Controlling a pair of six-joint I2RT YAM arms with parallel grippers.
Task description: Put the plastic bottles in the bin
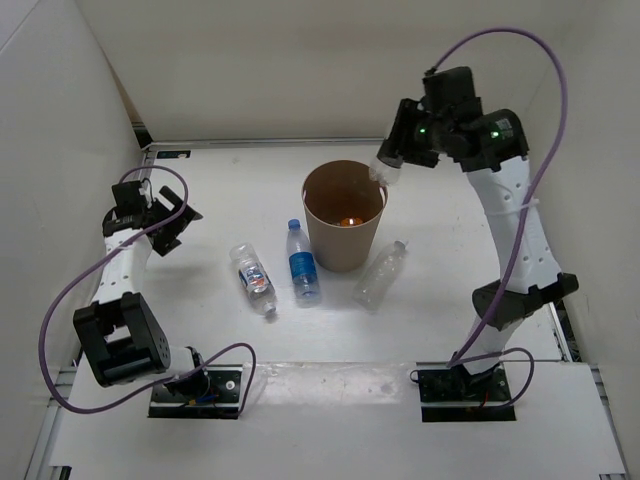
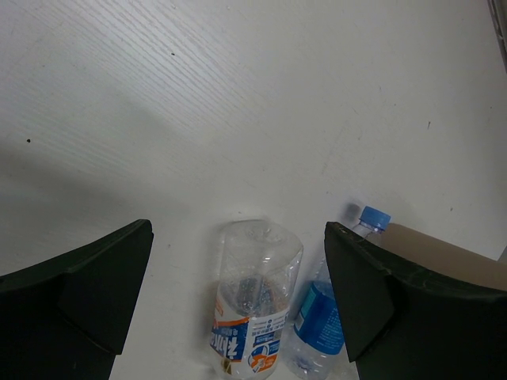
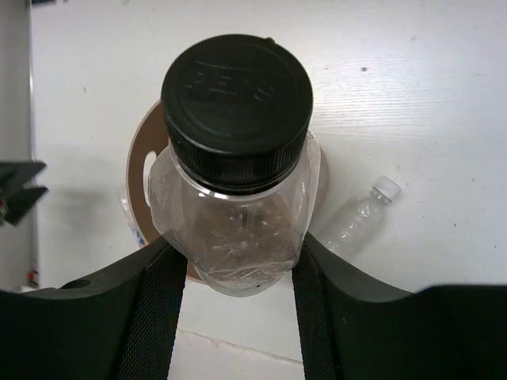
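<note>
The tan bin [image 1: 344,218] stands upright mid-table. My right gripper [image 1: 392,160] is shut on the short black-capped bottle [image 3: 234,174] and holds it above the bin's far right rim [image 3: 136,170], base pointing at the bin. The white-and-blue-labelled bottle [image 1: 253,278], the blue-labelled bottle [image 1: 303,263] and the plain unlabelled bottle [image 1: 381,274] lie on the table in front of the bin. My left gripper [image 1: 170,222] is open and empty, left of the bottles. The left wrist view shows the white-and-blue-labelled bottle [image 2: 252,301] and the blue-labelled bottle [image 2: 325,313] ahead of its jaws.
White walls enclose the table on the left, back and right. The arm bases [image 1: 198,388] sit at the near edge. The plain bottle also shows in the right wrist view [image 3: 358,218], beside the bin.
</note>
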